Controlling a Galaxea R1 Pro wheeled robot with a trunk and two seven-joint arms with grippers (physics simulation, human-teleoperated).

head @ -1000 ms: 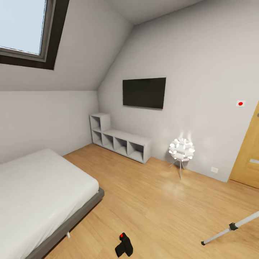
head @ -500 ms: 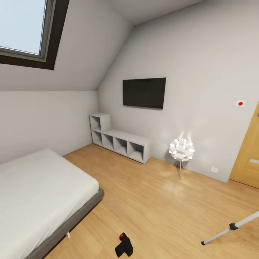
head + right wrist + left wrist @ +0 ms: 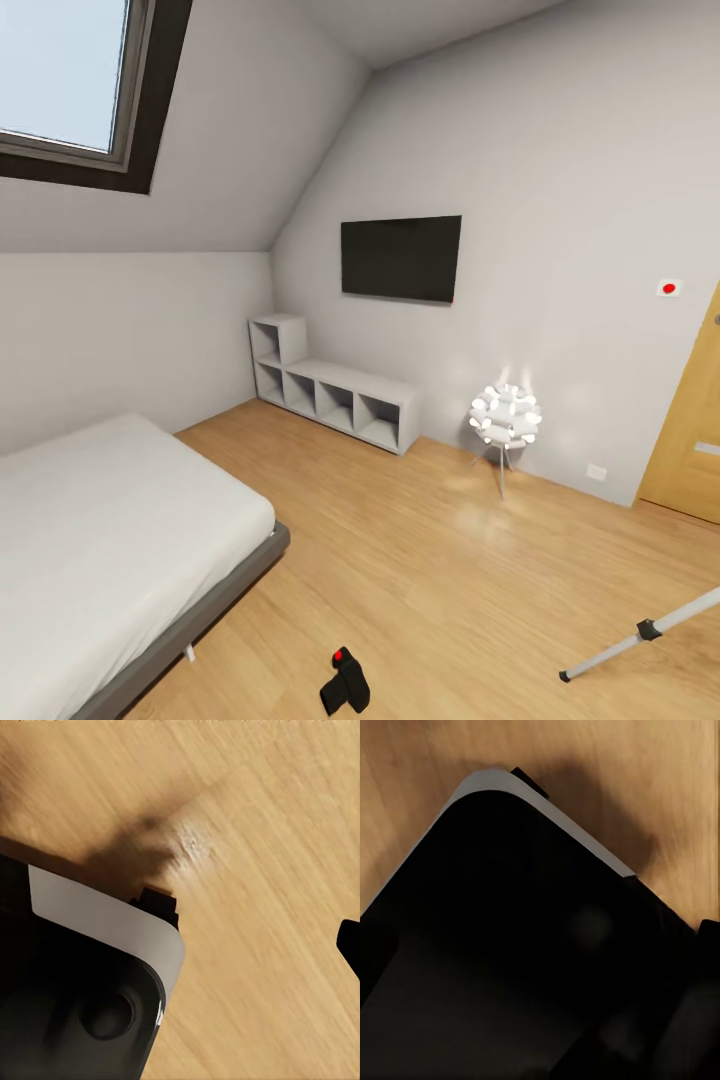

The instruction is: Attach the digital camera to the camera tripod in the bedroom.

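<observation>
The bedroom has a light wooden plank floor (image 3: 420, 570) running under pale grey-white walls, one of them sloping up to a dark-framed skylight window (image 3: 75, 85). A low bed with a white mattress on a grey frame (image 3: 95, 540) fills the near left of the head view. Against the far wall stands a grey-white stepped cube shelf (image 3: 330, 385), with a flat black wall-mounted screen (image 3: 401, 258) above it. Beside the shelf, a small white-globed floor lamp on thin legs (image 3: 504, 420) glows, and the edge of a tan wooden door (image 3: 692, 440) shows at the far right. The small black boxy digital camera with a red mark on top (image 3: 344, 682) lies on the floor near the foot of the bed, at the bottom of the head view. Well apart from it to the right, one silver metal leg with a black joint and foot of the camera tripod (image 3: 640, 635) slants in from the edge. The wrist views show the planks from close above. The left wrist view has a dark rounded body with a pale grey rim (image 3: 510, 945) of the robot itself, and the right wrist view a similar black and grey corner (image 3: 90, 975). How wide the fingers of either gripper stand I cannot tell.
</observation>
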